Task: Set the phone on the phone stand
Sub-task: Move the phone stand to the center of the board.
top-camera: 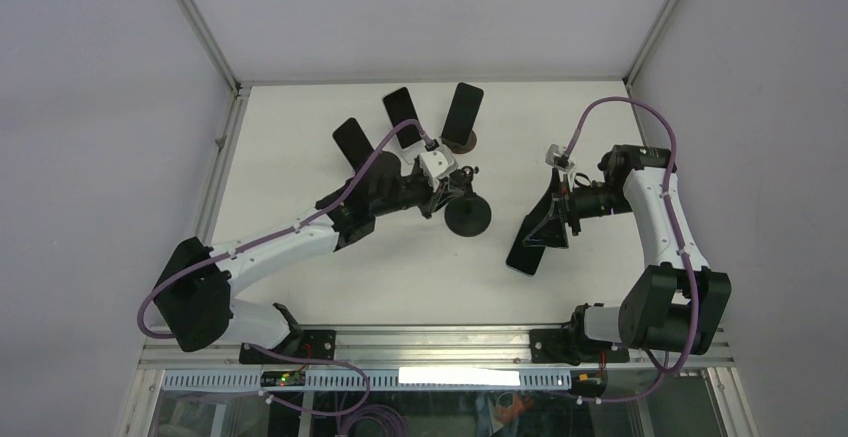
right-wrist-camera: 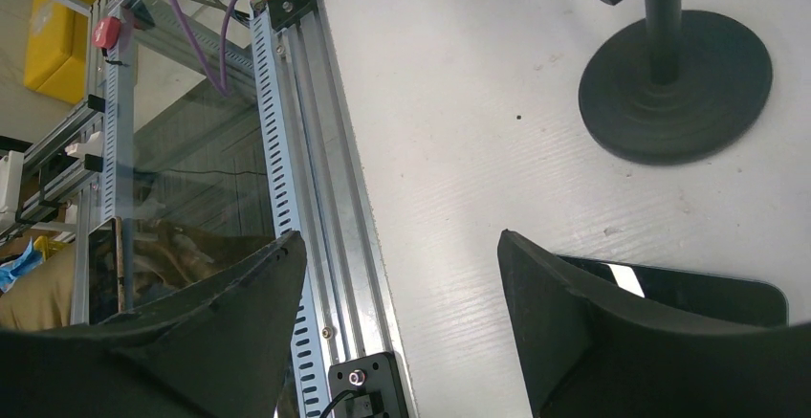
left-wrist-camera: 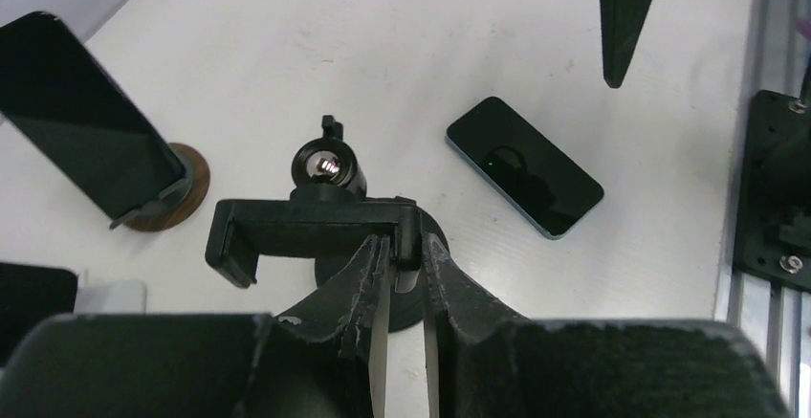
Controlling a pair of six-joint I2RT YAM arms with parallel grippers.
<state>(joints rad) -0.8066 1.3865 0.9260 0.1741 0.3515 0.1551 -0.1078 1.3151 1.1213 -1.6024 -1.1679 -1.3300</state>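
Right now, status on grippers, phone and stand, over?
Left gripper shut on phone stand, at its cradle. Right gripper open, over the phone, flat on the table. Nothing between phone and stand.

Phone [left-wrist-camera: 524, 166] flat on table [top-camera: 290, 152], right of phone stand [top-camera: 467, 215]; 3 propped phones [top-camera: 403, 107] behind stand.

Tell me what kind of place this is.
Probably a robotics lab test cell: a white table boxed in by grey panels in an aluminium frame, two robot arms bolted at its near edge, and several phones propped up as test pieces.
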